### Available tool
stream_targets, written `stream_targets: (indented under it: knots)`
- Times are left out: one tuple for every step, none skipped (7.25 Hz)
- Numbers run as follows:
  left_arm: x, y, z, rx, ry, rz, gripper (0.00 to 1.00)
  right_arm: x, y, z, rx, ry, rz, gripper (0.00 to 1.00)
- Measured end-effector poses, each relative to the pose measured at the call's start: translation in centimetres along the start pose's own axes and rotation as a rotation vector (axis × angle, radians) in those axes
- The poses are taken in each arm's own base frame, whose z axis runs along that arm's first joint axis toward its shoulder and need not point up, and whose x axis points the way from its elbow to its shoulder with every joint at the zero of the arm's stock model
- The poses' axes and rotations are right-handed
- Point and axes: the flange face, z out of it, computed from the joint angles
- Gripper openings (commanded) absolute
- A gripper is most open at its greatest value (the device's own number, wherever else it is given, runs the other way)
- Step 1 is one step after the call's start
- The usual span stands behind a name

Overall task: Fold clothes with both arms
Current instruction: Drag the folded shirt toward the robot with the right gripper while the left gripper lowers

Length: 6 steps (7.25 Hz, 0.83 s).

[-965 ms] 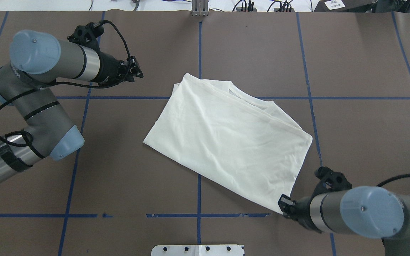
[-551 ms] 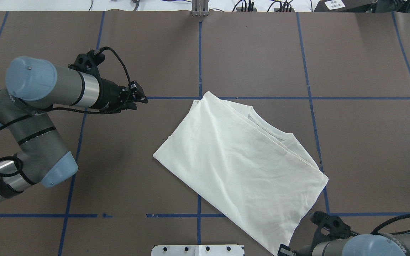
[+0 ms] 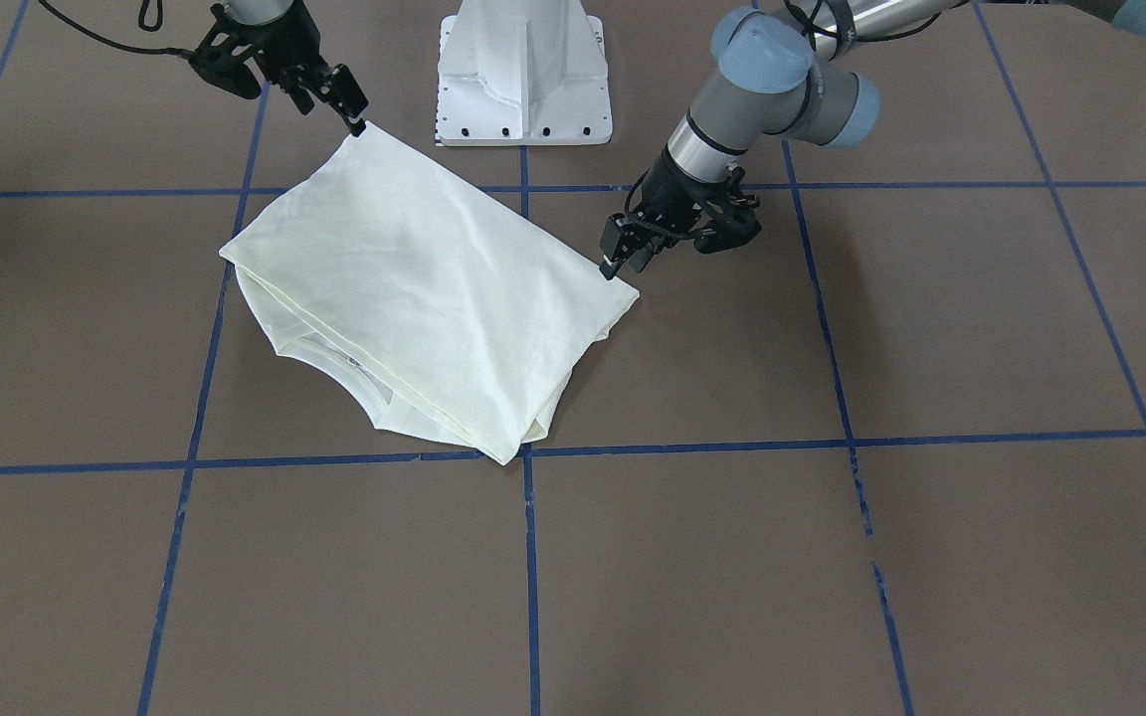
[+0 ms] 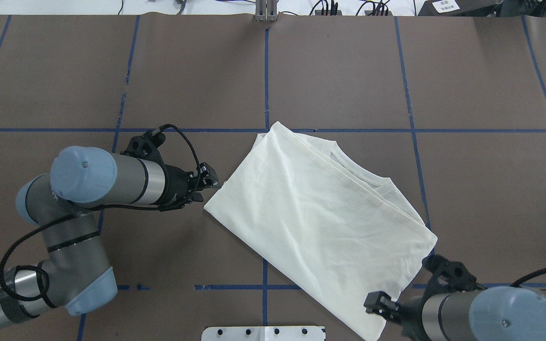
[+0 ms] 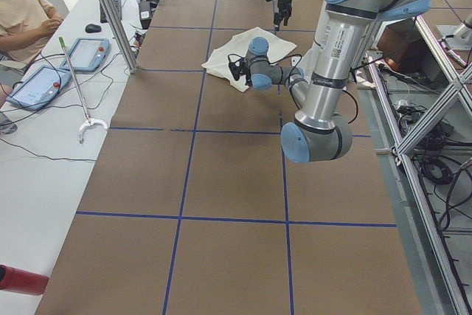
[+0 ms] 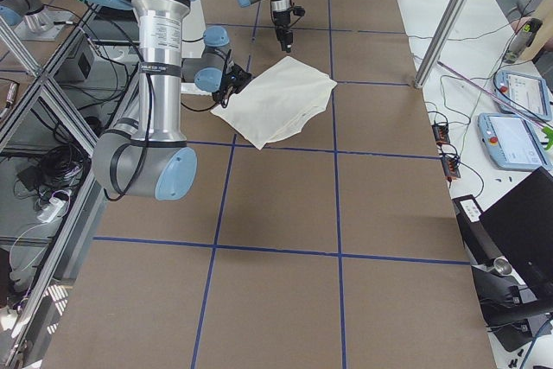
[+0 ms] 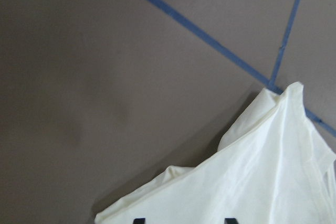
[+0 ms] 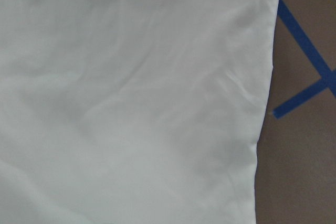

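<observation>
Flatly folded, the cream shirt (image 4: pixel 320 213) lies askew on the brown table (image 4: pixel 491 189). Its far corner is near a crossing of the blue tape lines (image 4: pixel 266 71), and its neckline (image 4: pixel 358 173) peeks out along the far edge; only plain cloth shows. The left gripper (image 4: pixel 211 179) sits low just beside the shirt's left-hand corner. Its wrist camera catches two black fingertips (image 7: pixel 138 220) set apart at the bottom edge of the frame, mostly cut off, with the cloth's rim around them: the jaws stand parted, closed on nothing. The right gripper (image 3: pixel 354 117) hovers open above the corner nearest the white pedestal (image 3: pixel 523 80). Its tips are hard to make out from overhead, though, and its own camera shows only pale fabric and a bit of tape, no fingers, but it does not pinch the cloth. In the side views both grippers are too small to judge
</observation>
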Motion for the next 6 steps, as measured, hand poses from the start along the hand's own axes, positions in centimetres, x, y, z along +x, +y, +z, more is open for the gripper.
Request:
stream_targets:
  knots:
    - [-0.5,0.8,0.9,0.015,-0.036,-0.003,0.56,-1.1,-2.0,-0.6,0.036,-0.028,0.023,1.00]
    - [-0.7,1.1,1.3,0.026,-0.061,-0.005,0.54,-1.8,-3.3,-0.8,0.059,-0.045,0.029,1.00]
    - [-0.8,1.2,1.5,0.038,-0.076,-0.006,0.52,-2.3,-4.1,-1.0,0.075,-0.055,0.028,1.00]
    - [-0.6,1.2,1.7,0.054,-0.082,-0.002,0.50,-2.4,-4.5,-0.9,0.083,-0.056,0.027,1.00]
    - [-0.2,1.1,1.7,0.065,-0.080,0.002,0.50,-2.3,-4.7,-0.6,0.091,-0.053,0.026,1.00]
    - [0.0,1.1,1.8,0.071,-0.079,0.005,0.50,-2.3,-5.0,-0.1,0.110,-0.050,0.026,1.00]
